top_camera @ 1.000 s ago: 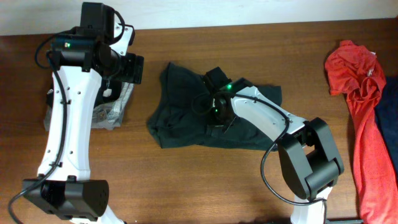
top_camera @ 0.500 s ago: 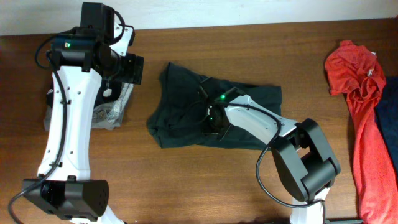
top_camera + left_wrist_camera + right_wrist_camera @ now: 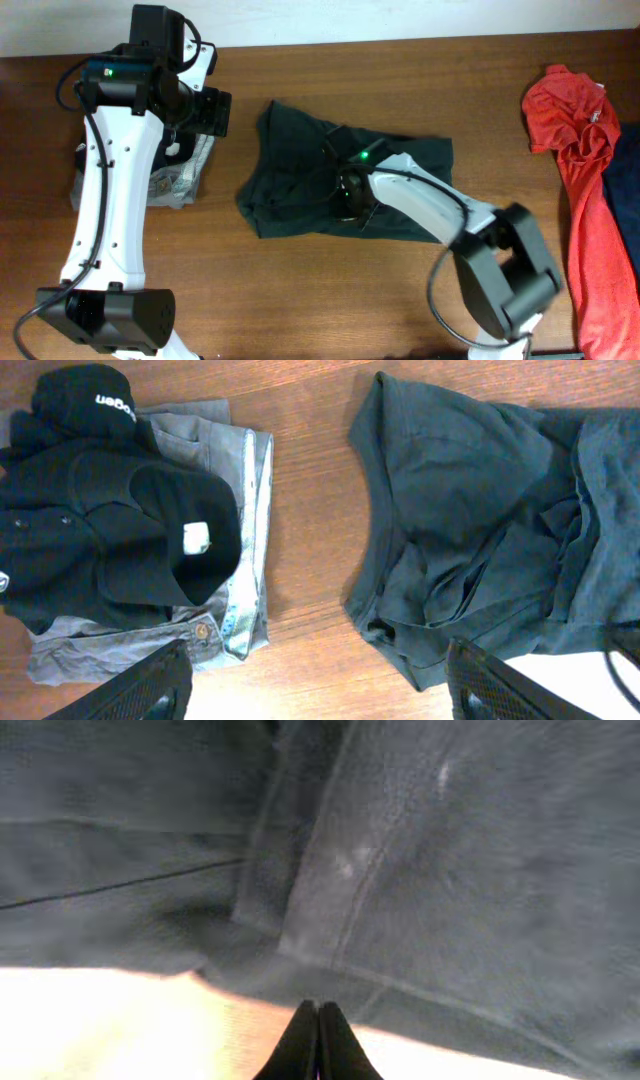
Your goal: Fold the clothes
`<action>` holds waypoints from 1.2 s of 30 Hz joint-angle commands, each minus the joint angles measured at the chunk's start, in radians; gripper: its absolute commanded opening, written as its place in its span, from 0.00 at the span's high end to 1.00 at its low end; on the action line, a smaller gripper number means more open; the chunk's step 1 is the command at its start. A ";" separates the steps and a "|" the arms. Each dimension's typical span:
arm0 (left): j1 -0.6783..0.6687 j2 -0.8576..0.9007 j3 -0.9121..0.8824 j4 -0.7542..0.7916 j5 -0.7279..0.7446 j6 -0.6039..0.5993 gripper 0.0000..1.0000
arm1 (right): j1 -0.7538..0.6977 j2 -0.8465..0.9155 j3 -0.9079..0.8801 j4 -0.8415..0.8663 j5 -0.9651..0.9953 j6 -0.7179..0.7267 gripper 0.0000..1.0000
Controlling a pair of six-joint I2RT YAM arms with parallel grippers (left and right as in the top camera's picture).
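Garments sit stacked at the left edge of the worktop (image 3: 420, 75): a black top (image 3: 90, 530) on a folded grey piece (image 3: 235, 510). Left tool (image 3: 213, 110) hovers just right of that stack, jaws spread wide, holding nothing. At the middle of the worktop the dark greenish-black T-shirt (image 3: 290, 180) lies crumpled and partly spread. Right tool (image 3: 350, 195) is down on the shirt's middle, fingertips (image 3: 302, 1055) pressed together; whether they pinch any fabric cannot be told. At the right edge a red garment (image 3: 585, 200) lies beside a blue garment (image 3: 630, 190).

The right gripper (image 3: 318, 1017) has closed tight over the dark shirt (image 3: 290, 180) — its elbow (image 3: 510, 275) has swung toward 4 o'clock.
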 commanded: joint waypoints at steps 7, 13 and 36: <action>0.008 -0.011 -0.025 -0.108 0.156 -0.059 0.06 | -0.066 -0.154 0.027 -0.031 -0.008 -0.154 0.78; 0.008 -0.010 -0.261 -0.023 0.232 -0.059 0.01 | -0.220 -0.388 0.058 -0.030 -0.012 -0.227 0.62; 0.081 0.303 -0.673 0.727 0.574 0.007 0.01 | -0.388 -0.668 0.061 -0.145 -0.010 -0.227 0.44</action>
